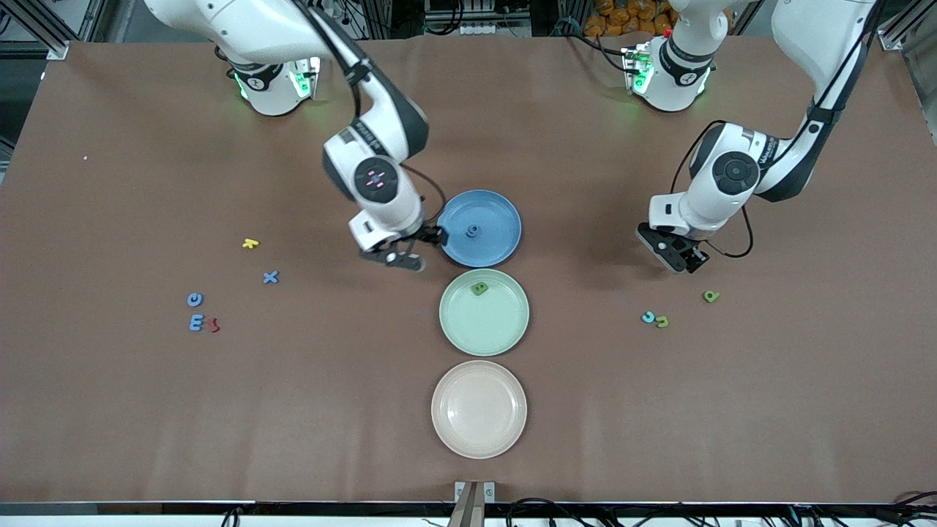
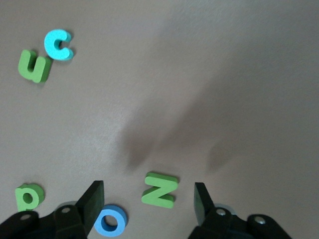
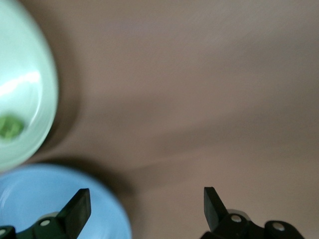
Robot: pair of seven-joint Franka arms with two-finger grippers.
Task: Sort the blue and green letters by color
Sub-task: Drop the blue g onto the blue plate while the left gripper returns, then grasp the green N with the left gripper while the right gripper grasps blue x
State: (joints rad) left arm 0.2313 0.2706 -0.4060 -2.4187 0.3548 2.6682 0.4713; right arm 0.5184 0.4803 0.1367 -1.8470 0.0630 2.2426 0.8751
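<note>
At the blue plate's (image 1: 481, 228) rim, your right gripper (image 1: 414, 249) hangs wide open, empty — a blue letter (image 1: 473, 231) lies inside. Your left gripper (image 2: 148, 205), open, straddles a green Z (image 2: 160, 189) — close next.

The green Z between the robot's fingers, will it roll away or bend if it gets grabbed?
The green Z probably won't roll: it lies flat on the table. It looks thick and foamy, so probably light and a bit squashy. The left gripper has its fingers open around it.
</note>
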